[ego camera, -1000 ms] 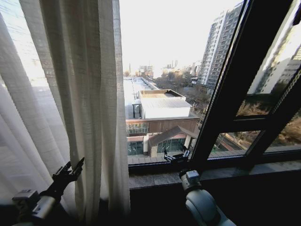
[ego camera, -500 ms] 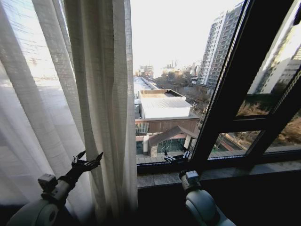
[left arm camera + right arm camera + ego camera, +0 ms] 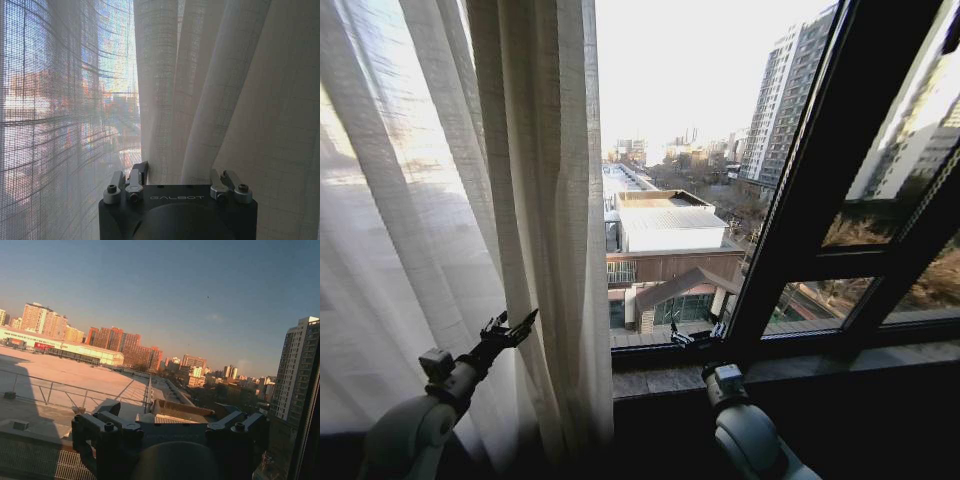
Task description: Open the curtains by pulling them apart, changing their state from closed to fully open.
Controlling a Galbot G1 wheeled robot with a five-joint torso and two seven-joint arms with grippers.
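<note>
The sheer curtain (image 3: 460, 200) hangs bunched over the window's left half. The left gripper (image 3: 510, 328), fingers spread, sits against its pleats. The right gripper (image 3: 697, 335) — also spread, empty — hovers above the stone sill (image 3: 800, 368), beside the dark window frame (image 3: 820, 180).

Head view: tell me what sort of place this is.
Probably a room on an upper floor of a city building. A sheer curtain hangs at a tall dark-framed window above a stone sill, and the glass looks down on rooftops and across to high-rise towers.
</note>
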